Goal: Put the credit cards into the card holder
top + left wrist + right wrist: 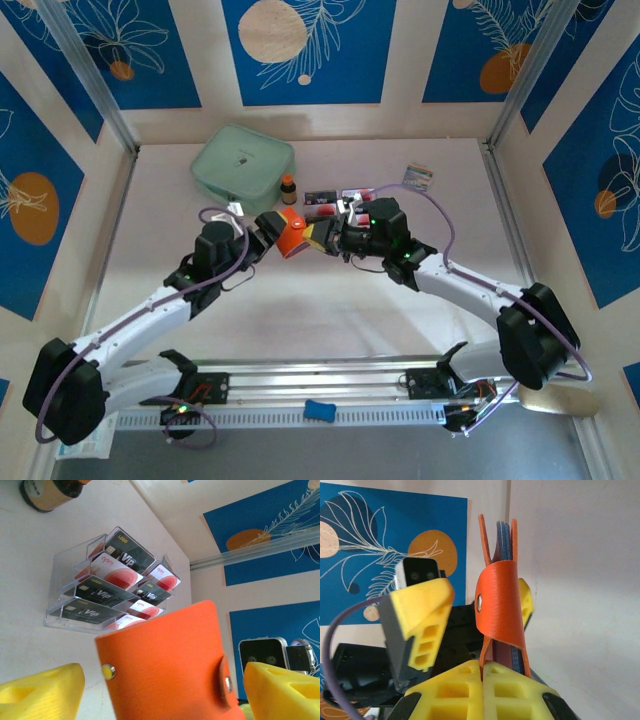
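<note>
The orange card holder (pixel 293 236) hangs above the table's middle, snapped closed, its strap and snap button (pixel 480 601) facing left in the right wrist view. My right gripper (pixel 483 672) is shut on the lower edge of one flap. My left gripper (pixel 165 700) is open and straddles the card holder (pixel 165 660), with a gap between each yellow finger (pixel 42 690) and the holder's sides. The credit cards (pixel 112 592), black and pale with red round marks, stand in a clear tiered rack (pixel 335 198) just behind the grippers.
A mint-green pouch (pixel 243 160) lies at the back left, with a small brown bottle (pixel 288 188) beside it. A small multicoloured packet (pixel 417 177) sits at the back right. A blue object (pixel 320 410) rests on the front rail.
</note>
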Robot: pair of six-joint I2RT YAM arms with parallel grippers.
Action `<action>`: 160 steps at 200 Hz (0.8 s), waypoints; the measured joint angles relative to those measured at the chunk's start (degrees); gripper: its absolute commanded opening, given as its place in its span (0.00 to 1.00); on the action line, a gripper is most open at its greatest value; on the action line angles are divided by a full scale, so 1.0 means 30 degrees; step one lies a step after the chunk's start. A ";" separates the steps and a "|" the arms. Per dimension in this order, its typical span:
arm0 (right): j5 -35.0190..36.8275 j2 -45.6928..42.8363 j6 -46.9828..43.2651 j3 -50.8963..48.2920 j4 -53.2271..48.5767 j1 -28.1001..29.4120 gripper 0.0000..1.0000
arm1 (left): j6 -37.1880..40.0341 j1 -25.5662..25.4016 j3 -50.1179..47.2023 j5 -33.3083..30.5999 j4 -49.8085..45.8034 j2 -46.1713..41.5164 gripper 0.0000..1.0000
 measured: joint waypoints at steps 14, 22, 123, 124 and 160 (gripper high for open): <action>-0.0007 0.0080 0.0248 0.0000 0.0284 0.0015 0.00 | -0.0182 -0.0073 -0.0204 -0.0131 0.0270 0.0146 0.74; -0.0007 0.0117 0.0328 0.0000 0.0415 0.0015 0.00 | -0.0284 -0.0102 -0.0306 -0.0226 0.0474 0.0211 0.70; -0.0080 0.1537 0.0831 0.0000 0.0736 0.0138 0.36 | -0.0597 -0.0270 -0.1093 -0.0933 0.2871 0.0583 0.07; -0.0087 0.1537 0.0787 0.0000 0.0714 0.0138 0.37 | -0.0619 -0.0277 -0.1107 -0.0933 0.2885 0.0583 0.07; 0.1056 0.0539 -0.2135 0.0022 -0.3956 -0.0153 0.48 | 0.0860 -0.0277 -0.1231 -0.0743 0.2055 0.0430 0.02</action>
